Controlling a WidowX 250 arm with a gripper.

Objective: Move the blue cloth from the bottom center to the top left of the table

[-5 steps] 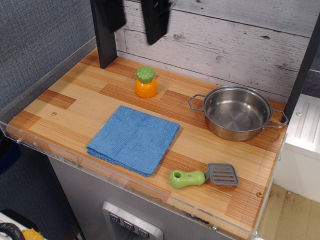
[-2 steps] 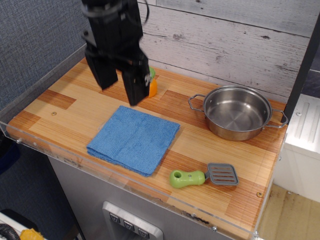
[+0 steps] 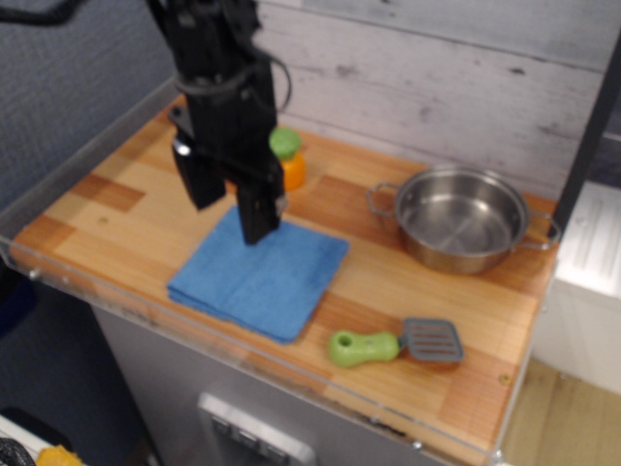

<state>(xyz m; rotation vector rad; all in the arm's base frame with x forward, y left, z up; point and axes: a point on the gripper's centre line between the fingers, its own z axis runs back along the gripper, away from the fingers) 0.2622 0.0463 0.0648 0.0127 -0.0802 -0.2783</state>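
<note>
The blue cloth (image 3: 267, 282), a folded square terry towel, lies flat near the front centre of the wood-plank table (image 3: 107, 209). My black gripper (image 3: 230, 214) hangs open just above the cloth's far left corner, one finger over the bare wood at the left and the other over the cloth's back edge. The jaws stand apart and hold nothing. The arm hides part of the cloth's far corner.
An orange toy with a green top (image 3: 287, 160) stands behind the gripper near the wall. A steel pot (image 3: 463, 218) sits at the back right. A green-handled grey spatula (image 3: 398, 343) lies at the front right. A clear acrylic rim (image 3: 87, 291) edges the table.
The gripper has come down from the top of the view to the cloth's far left corner, staying open. The cloth and other objects have not moved.
</note>
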